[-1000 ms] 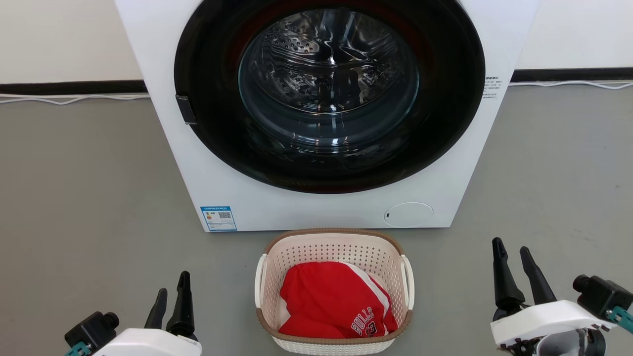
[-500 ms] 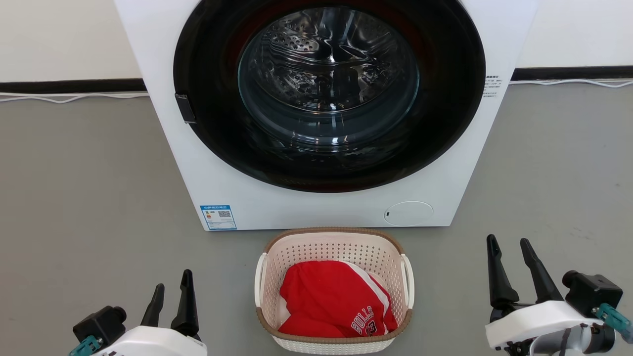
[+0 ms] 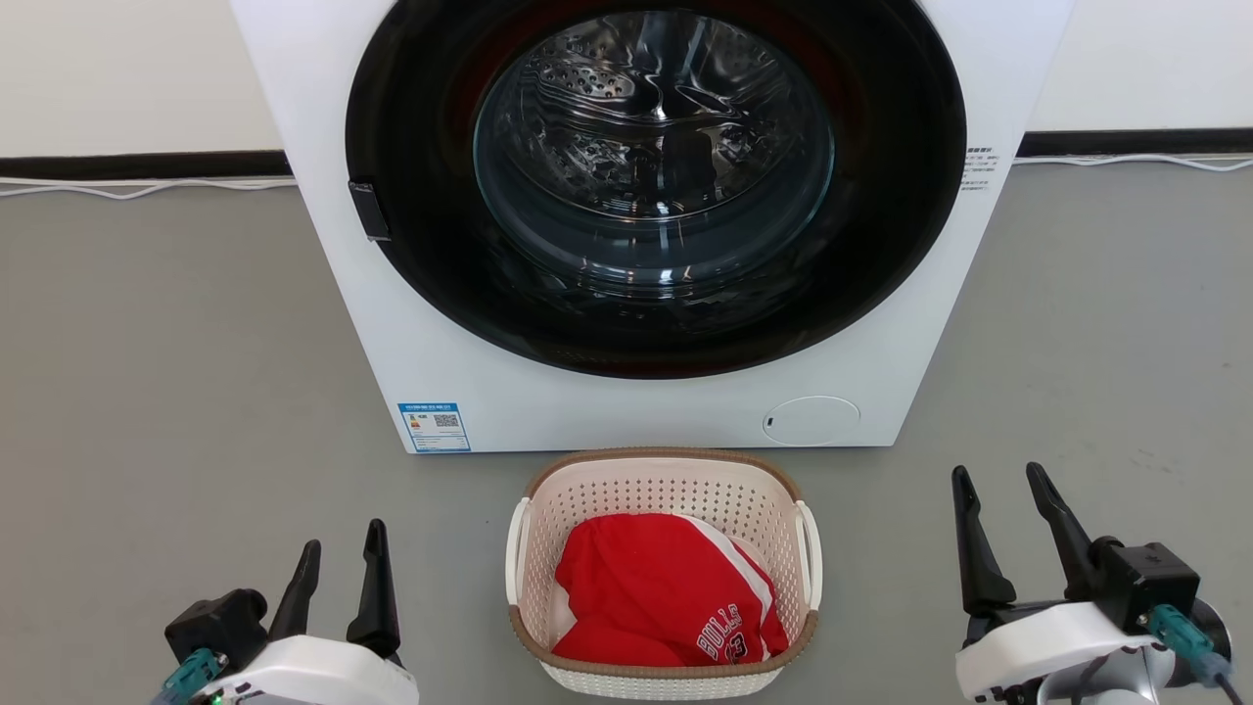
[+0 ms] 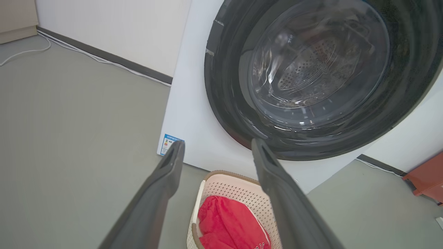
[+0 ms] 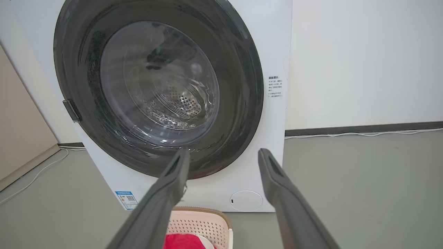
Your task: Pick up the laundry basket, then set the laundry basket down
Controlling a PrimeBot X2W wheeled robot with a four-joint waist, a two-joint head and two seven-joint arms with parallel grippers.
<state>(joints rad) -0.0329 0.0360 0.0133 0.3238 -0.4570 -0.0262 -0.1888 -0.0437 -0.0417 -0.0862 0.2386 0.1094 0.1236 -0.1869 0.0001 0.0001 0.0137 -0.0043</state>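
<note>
While the laundry basket [image 3: 666,487], holding a red jersey [image 3: 656,587], sits unmoved on the floor [image 3: 176,392] between the left claw [image 3: 343,537] and right claw [image 3: 996,470], both claws, spread wide and empty, have edged slightly inward; lifting has not begun.

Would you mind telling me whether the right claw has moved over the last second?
Yes, slightly: the right claw has edged left, toward the laundry basket, which has stayed before the washer.
</note>
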